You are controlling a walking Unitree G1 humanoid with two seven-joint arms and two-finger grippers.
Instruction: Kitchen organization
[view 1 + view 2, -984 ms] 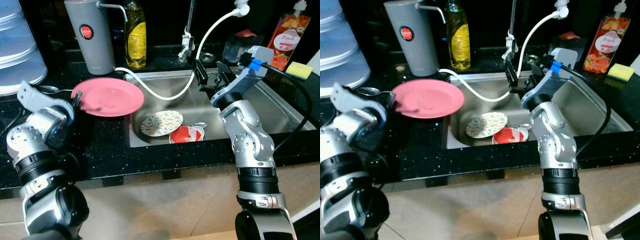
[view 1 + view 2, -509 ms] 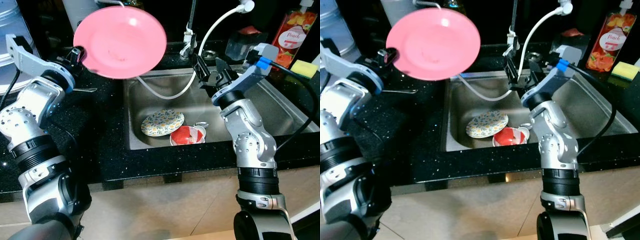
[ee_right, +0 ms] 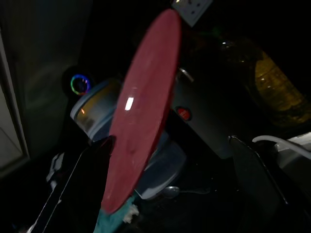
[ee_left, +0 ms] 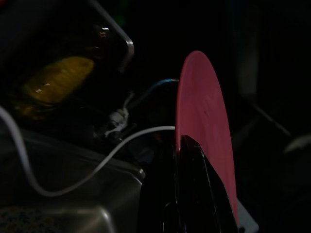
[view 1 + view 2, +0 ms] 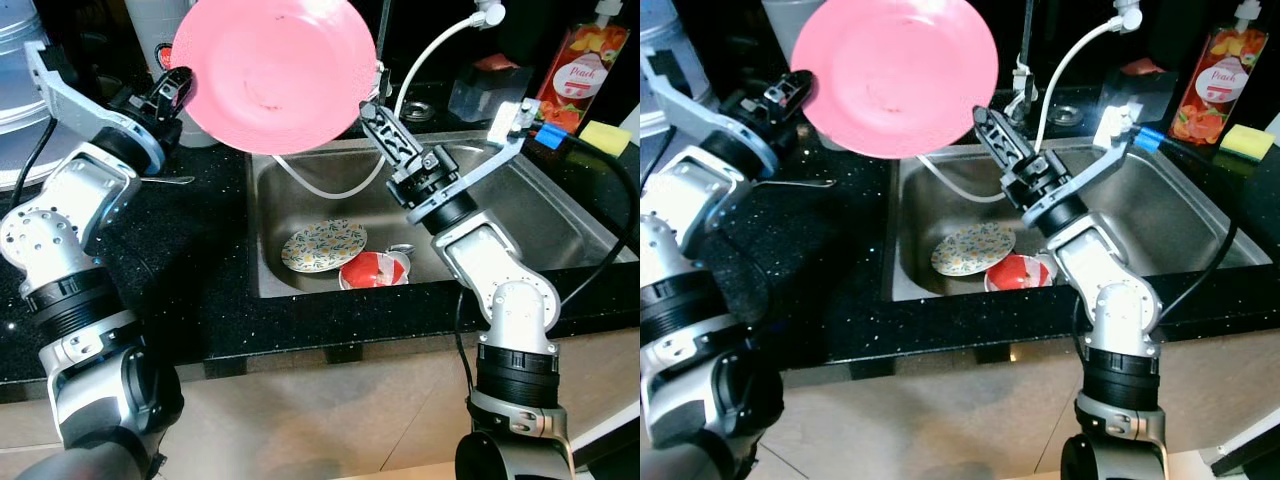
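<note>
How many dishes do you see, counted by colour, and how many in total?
Pink: 1, the plate held up by the left gripper.
Floral: 1, the plate in the sink.
Red: 1, the bowl in the sink.
Total: 3.

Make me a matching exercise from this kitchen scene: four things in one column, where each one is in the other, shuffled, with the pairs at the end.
Things:
1. pink plate
2. floral plate
3. yellow sponge
4. spoon

Places:
A. on the sink bottom
B. on the counter by the left arm
C. held up in the left tool
D. on the counter right of the sink

Pairs: 1-C, 2-A, 3-D, 4-B
</note>
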